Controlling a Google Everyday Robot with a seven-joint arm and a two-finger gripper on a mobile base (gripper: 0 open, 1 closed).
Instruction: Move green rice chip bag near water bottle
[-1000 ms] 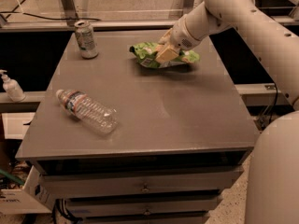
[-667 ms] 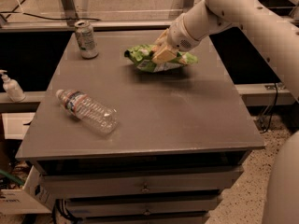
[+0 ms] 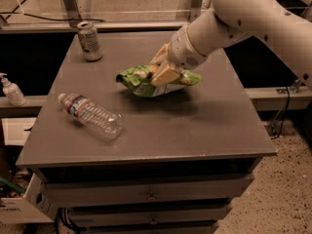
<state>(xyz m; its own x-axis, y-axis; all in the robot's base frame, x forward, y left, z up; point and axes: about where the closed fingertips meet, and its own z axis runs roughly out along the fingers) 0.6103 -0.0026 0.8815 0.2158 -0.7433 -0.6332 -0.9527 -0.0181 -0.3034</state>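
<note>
Since the earlier frames the hand (image 3: pixel 164 72) and the chip bag (image 3: pixel 146 82) have been travelling together from the far part of the desk (image 3: pixel 204 130) toward its middle, closing some of the gap to the water bottle (image 3: pixel 90 116).

In the camera view, the hand is reaching in from the upper right on its white arm and is gripping the chip bag from above, its tan fingers (image 3: pixel 167 75) pinching the crumpled green foil. The bag is sticking out on both sides of the hand and seems to be hanging just off the desk, casting a shadow beneath. The water bottle is lying on its side below and to the left of the hand, still well apart from it, cap pointing up-left. A can (image 3: pixel 89 41) is standing upright above and left of the hand, near the far corner. A small pump bottle (image 3: pixel 10 89) is sitting far to the left, off the desk.
</note>
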